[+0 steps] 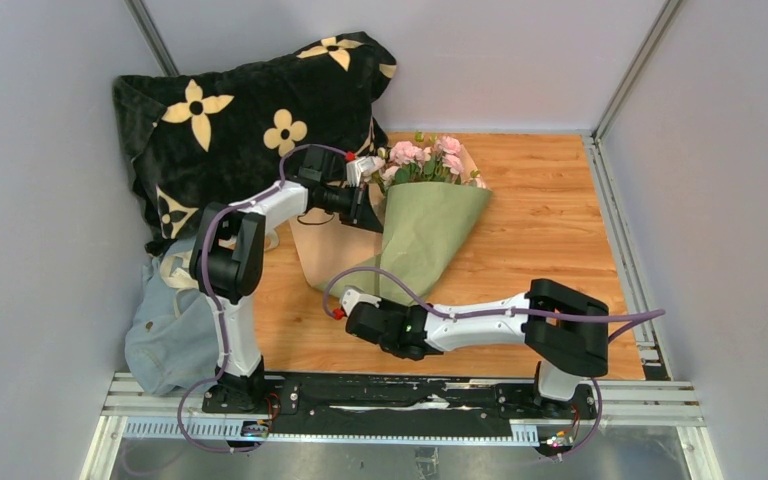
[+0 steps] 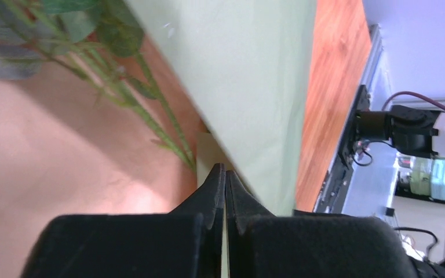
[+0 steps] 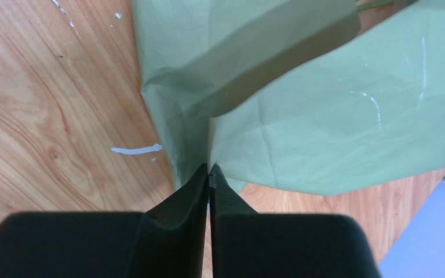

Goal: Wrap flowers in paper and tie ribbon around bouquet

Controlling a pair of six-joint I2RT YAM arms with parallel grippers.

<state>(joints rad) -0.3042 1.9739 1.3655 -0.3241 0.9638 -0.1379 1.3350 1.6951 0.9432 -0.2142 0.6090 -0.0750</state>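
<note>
The bouquet lies on the wooden table (image 1: 550,220), its pink flowers (image 1: 425,155) pointing toward the back. Olive-green paper (image 1: 430,225) is folded over the stems, and tan paper (image 1: 325,250) is spread beneath it on the left. My left gripper (image 1: 372,210) is at the green sheet's left edge. In the left wrist view it (image 2: 225,168) is shut, with a pale sliver of the green paper (image 2: 249,87) between its fingers, beside green stems (image 2: 162,116) on the tan paper (image 2: 64,174). My right gripper (image 1: 358,300) (image 3: 210,168) is shut on the green paper's (image 3: 324,127) lower fold. The ribbon is out of view.
A black pillow (image 1: 250,110) with tan flower prints leans at the back left. A pale blue-grey cloth (image 1: 170,335) lies by the left arm's base. A white streak (image 3: 136,150) marks the wood (image 3: 46,116). Grey walls close in on both sides, and a metal rail (image 1: 410,400) runs along the near edge.
</note>
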